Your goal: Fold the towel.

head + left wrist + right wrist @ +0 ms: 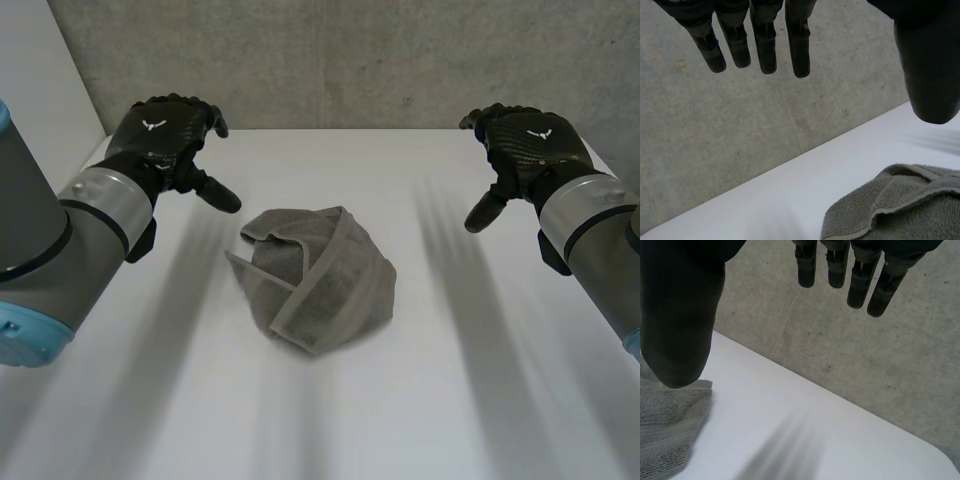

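One grey towel [315,280] — crumpled, with edges lapped over itself — is seen on the white table [470,400], between the two hands and touched by neither. The left hand [160,138] is held beside it, fingers straight, nothing grasped; the right hand [528,140] likewise, farther off. One concrete wall [350,60] is seen beyond.

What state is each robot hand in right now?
Left robot hand: open, holding nothing, off the towel.
Right robot hand: open, holding nothing.
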Motion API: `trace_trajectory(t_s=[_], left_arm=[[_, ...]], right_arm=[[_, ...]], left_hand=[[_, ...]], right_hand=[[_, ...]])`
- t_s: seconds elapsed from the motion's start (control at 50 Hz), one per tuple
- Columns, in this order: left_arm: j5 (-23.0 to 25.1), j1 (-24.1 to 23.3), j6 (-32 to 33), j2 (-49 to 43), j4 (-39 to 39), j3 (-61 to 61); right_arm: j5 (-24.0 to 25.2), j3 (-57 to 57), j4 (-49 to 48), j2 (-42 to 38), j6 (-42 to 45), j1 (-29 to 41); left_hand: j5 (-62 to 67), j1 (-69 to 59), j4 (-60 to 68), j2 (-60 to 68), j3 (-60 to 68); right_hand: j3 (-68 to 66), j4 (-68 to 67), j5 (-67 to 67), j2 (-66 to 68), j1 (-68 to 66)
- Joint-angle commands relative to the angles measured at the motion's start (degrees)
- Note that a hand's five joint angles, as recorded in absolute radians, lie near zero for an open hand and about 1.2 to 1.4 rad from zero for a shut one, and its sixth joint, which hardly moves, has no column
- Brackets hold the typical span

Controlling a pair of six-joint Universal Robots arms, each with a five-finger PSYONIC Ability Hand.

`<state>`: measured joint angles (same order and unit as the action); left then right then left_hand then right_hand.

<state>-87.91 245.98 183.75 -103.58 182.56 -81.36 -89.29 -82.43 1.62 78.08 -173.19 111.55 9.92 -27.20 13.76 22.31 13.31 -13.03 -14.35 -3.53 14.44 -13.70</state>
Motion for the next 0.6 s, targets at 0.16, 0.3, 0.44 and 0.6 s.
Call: trace_trajectory(t_s=[0.16, 0.3, 0.44, 0.6], left_arm=[[-1.82, 0.03, -1.73, -0.48, -0.89, 0.68], [-1.82, 0.03, -1.73, -0.66, -0.8, 0.33], [-1.73, 0.03, -1.64, -0.75, -0.8, 0.15], [-1.73, 0.11, -1.64, -0.83, -0.8, 0.15]], right_arm=[[0.08, 0.25, 0.32, 0.05, -0.39, -0.1], [0.08, 0.17, 0.32, 0.05, -0.31, -0.1], [0.08, 0.17, 0.32, -0.04, -0.22, -0.01], [0.08, 0.17, 0.32, -0.04, -0.22, -0.01]], left_hand=[[-2.14, 9.41, -3.76, -4.52, -3.31], [-2.48, 9.75, -3.76, -4.86, -3.31], [-2.81, 10.09, -3.76, -5.2, -3.31], [-2.98, 10.25, -3.76, -5.37, -3.31]], right_hand=[[3.03, 4.35, 3.53, -4.44, 3.7], [3.03, 4.35, 3.53, -4.44, 3.7], [3.03, 4.35, 3.53, -4.44, 3.7], [3.03, 4.35, 3.53, -4.44, 3.7]])
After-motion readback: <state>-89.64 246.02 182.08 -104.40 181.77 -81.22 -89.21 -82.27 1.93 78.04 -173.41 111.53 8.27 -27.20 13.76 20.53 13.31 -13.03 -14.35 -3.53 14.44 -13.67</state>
